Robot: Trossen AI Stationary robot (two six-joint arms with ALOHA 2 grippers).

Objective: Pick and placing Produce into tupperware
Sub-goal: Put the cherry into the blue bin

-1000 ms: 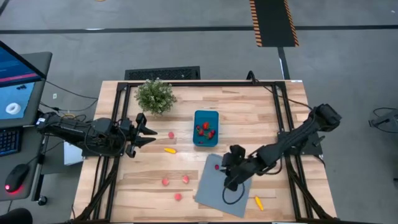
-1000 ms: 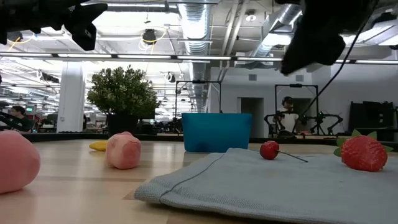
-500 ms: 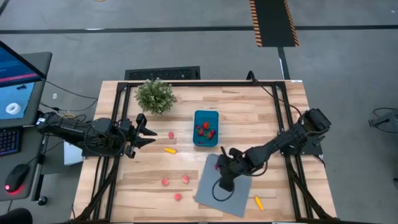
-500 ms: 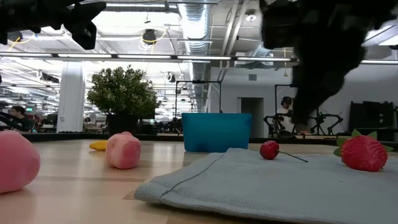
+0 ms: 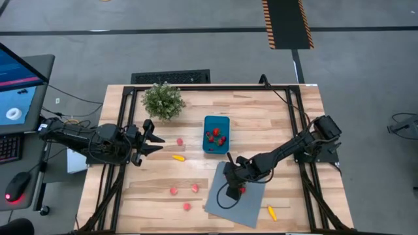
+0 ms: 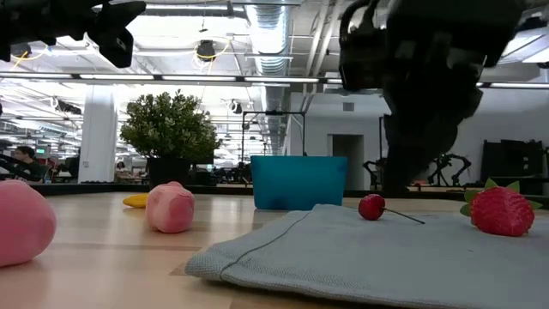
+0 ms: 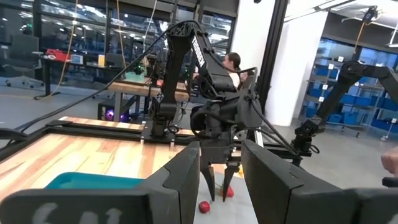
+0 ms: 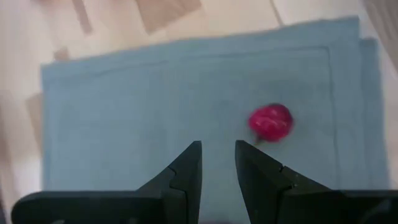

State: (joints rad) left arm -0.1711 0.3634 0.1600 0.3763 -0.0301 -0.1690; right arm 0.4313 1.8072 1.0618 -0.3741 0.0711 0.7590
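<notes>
Left end effector (image 5: 157, 139) of mine hangs over the left edge of the table (image 5: 261, 111), fingers apart and empty, aimed toward the middle. Just above it in the high view stands the plant (image 5: 162, 100), near the table's far edge. Right of that end effector lie a small red piece (image 5: 179, 141) and a yellow piece (image 5: 177, 157), and nearer the front edge sit three pink pieces (image 5: 174, 190), well apart from the tub (image 5: 216, 134). The tub rests on the bare wood at mid-table, beyond the cloth, with several red pieces (image 5: 215, 136) already inside. The grey-blue cloth (image 5: 243, 206) lies toward the front, right of the pink pieces. My right arm reaches in from the table's right side, and its end effector (image 5: 231, 190) is low over the cloth, pointing down. From the right wrist its fingers (image 8: 186, 168) stand slightly apart with nothing between them, and a red round piece (image 8: 271, 121) lies on the cloth just beside them, untouched. The low view shows a cherry (image 6: 371, 207) with a thin stem on the cloth, the dark end effector close behind it, and a strawberry (image 6: 501, 210) farther right on the same cloth. An orange piece (image 5: 271, 212) lies on the wood just off the cloth's right corner.
</notes>
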